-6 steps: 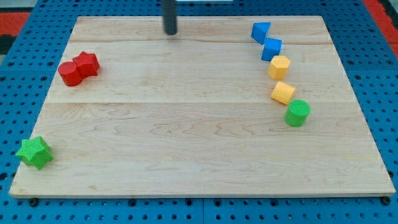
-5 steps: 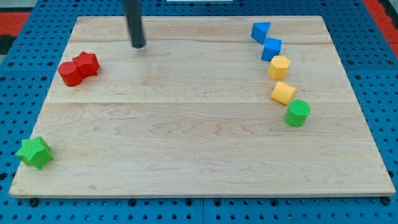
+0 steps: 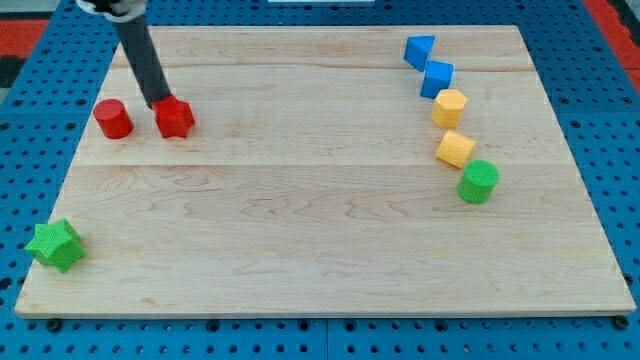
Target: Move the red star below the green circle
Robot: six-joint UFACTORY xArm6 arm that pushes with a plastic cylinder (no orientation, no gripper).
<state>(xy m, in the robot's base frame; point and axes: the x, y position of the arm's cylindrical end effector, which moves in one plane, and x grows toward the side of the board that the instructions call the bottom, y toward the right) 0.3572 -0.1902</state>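
Note:
The red star (image 3: 175, 119) lies at the board's upper left. My tip (image 3: 160, 102) touches its upper left edge. A red cylinder (image 3: 114, 119) stands apart from it, further to the view's left. The green circle (image 3: 479, 181), a green cylinder, sits at the view's right, far from the red star. The rod leans up towards the view's top left.
Two blue blocks (image 3: 420, 51) (image 3: 437, 78) and two yellow blocks (image 3: 450, 107) (image 3: 456, 150) run in a line above the green circle. A green star (image 3: 55, 245) lies at the bottom left corner of the wooden board (image 3: 320, 220).
My tip swept from the top middle to the left and down onto the red star. The red star moved right and slightly down, away from the red cylinder it had touched.

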